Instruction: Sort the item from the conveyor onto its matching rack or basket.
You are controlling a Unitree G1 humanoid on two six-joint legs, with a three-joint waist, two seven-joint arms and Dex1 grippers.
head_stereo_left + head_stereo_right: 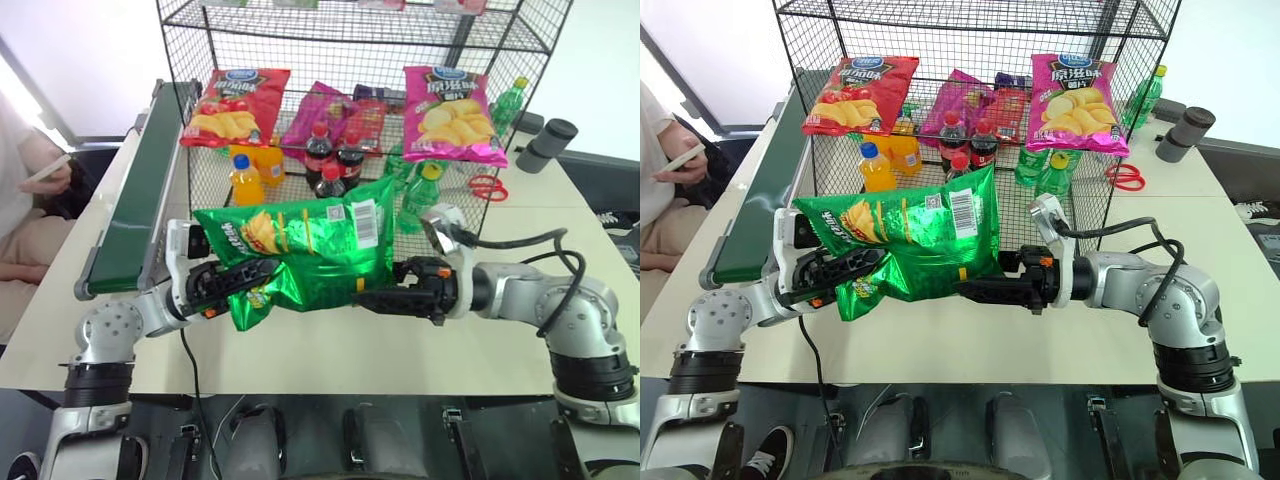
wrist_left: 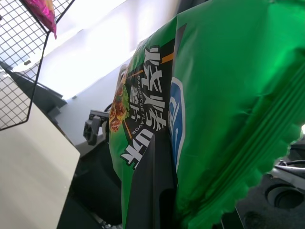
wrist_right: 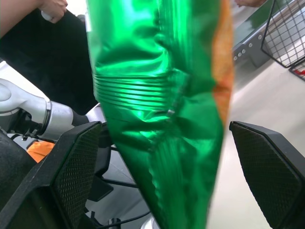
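Observation:
The item, a glossy green crisps bag [image 1: 300, 250], hangs in the air above the table's front, lying sideways between both arms. My left gripper [image 1: 245, 282] is shut on the bag's left lower end; one dark finger [image 2: 152, 191] presses against the printed side. My right gripper [image 1: 372, 296] is open at the bag's right end. In the right wrist view its two fingers [image 3: 76, 162] stand wide on either side of the bag [image 3: 157, 95], apart from it. The conveyor [image 1: 140, 200] runs along the table's left side. The rack [image 1: 350, 45] stands behind the bag.
On the rack hang a red bag [image 1: 235, 105], a purple bag [image 1: 320, 112] and a pink bag [image 1: 450, 112]. Orange [image 1: 245, 180], cola [image 1: 330, 160] and green bottles [image 1: 425, 190] stand below. Red scissors [image 1: 487, 187] and dark cylinders [image 1: 545, 145] lie right. A person [image 1: 30, 200] sits left.

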